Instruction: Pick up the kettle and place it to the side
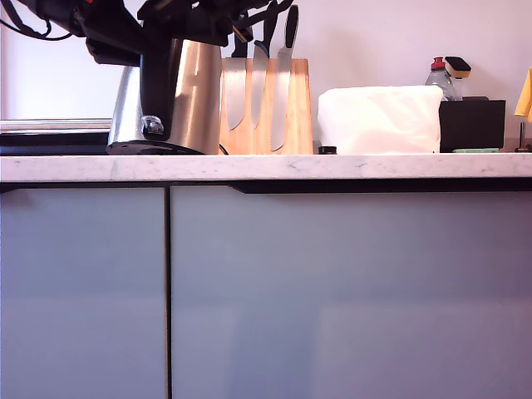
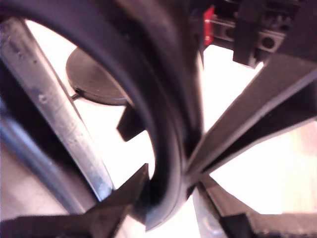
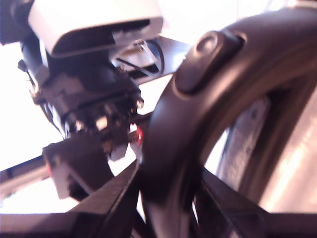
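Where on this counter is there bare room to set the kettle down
From the exterior view, little shows. The counter front strip is bare along its length. The kettle, knife block, white bundle and black box form a nearly unbroken row. Only a narrow gap sits between block and bundle, holding a small black cap.

The tall tapered brushed-steel kettle [image 1: 199, 96] with a broad black handle is held tilted above the white marble bench [image 1: 266, 167], at the exterior view's left.

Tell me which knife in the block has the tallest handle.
The knife nearest the exterior view's right: its black handle rises above the other two knives beside it in the wooden knife block.
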